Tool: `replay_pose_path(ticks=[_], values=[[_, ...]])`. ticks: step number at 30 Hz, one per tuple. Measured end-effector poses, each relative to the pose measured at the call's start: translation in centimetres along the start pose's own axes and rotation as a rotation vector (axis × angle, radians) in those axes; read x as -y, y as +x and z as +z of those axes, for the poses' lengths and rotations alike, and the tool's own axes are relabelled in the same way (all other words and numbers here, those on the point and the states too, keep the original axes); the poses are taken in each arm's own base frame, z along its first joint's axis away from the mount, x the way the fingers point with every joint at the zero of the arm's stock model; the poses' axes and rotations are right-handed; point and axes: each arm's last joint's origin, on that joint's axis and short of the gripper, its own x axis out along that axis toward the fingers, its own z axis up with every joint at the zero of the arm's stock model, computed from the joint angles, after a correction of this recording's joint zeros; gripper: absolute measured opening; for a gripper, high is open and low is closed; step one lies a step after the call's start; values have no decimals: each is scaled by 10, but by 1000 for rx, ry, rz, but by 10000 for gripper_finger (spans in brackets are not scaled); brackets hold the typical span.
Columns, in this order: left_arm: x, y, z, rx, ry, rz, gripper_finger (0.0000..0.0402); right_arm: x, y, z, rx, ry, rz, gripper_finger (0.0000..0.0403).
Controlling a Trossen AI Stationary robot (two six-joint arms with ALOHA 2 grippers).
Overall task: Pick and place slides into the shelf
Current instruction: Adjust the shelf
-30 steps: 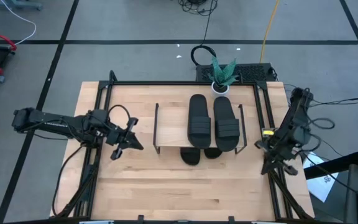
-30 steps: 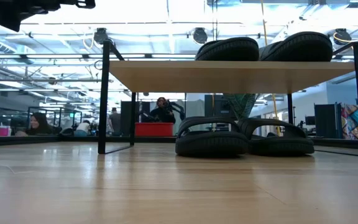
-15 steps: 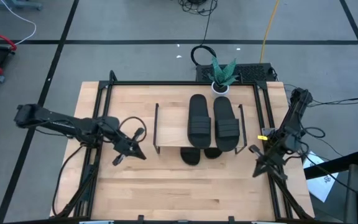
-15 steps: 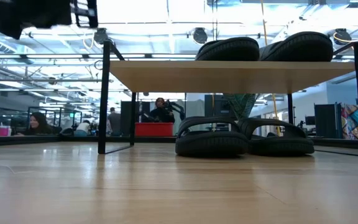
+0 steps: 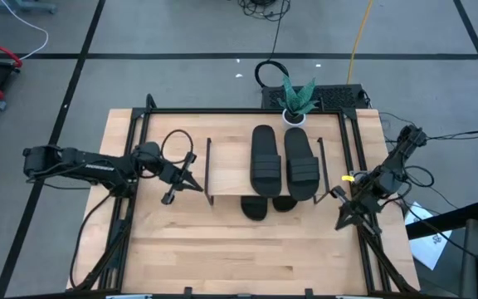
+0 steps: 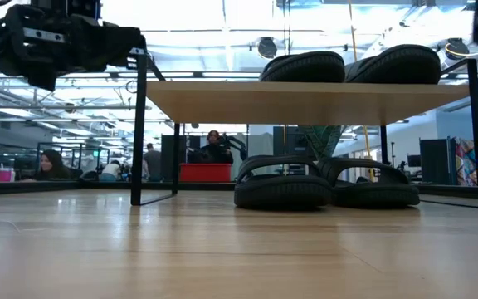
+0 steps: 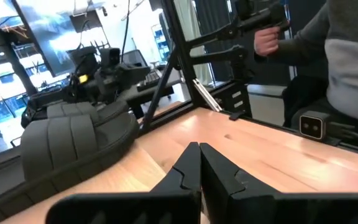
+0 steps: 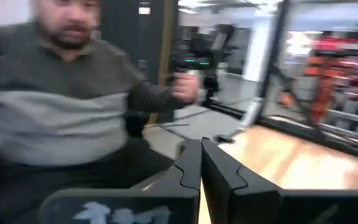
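Observation:
The shelf (image 5: 226, 174) stands mid-table, its wooden top board (image 6: 305, 101) on thin black side frames. Two black slides (image 5: 266, 158) (image 5: 302, 163) lie side by side on the top board. Two more slides (image 6: 280, 188) (image 6: 368, 186) rest on their soles on the table under the board, toes poking out at the near edge (image 5: 256, 208). My left gripper (image 5: 197, 186) hovers shut just left of the shelf, level with its top; its wrist view shows a top slide (image 7: 73, 134) close ahead. My right gripper (image 5: 339, 223) is shut, raised at the table's right rail.
A small potted plant (image 5: 296, 100) stands at the far edge behind the shelf. Black rails (image 5: 131, 191) frame the tabletop on the left and right. A seated person (image 8: 61, 106) holding a handheld controller is beyond the table's near edge. Bare wood (image 5: 247, 257) lies near the front edge.
My left gripper has swung toward the shelf, moving right and slightly toward the far edge, and has come lower, down to the level of the shelf top. My right gripper has shifted a little toward the table's left. All the slides have stayed where they were.

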Motion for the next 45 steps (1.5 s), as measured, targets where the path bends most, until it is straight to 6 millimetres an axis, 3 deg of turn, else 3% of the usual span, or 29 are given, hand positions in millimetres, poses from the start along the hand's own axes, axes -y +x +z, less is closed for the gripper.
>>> replay_pose_path(ticks=[6, 11, 22, 32, 37, 45], values=[[2, -3, -3, 5, 9, 24, 2, 3, -4, 16, 68, -81, -11, 0], [-3, -13, -12, -35, -7, 109, 1, 16, -12, 35, 14, -56, -265, 0], [8, -43, -25, 60, -20, 316, 0, 32, -32, 49, 24, -59, -545, 0], [12, -45, -30, 44, -84, 332, 0, 28, -33, 36, -122, 56, -438, 0], [12, -45, -30, 46, -77, 340, 0, 27, -31, 37, -69, 138, -383, 0], [11, -45, -30, 40, -68, 367, 0, 21, -16, 14, 1, 128, -237, 0]])
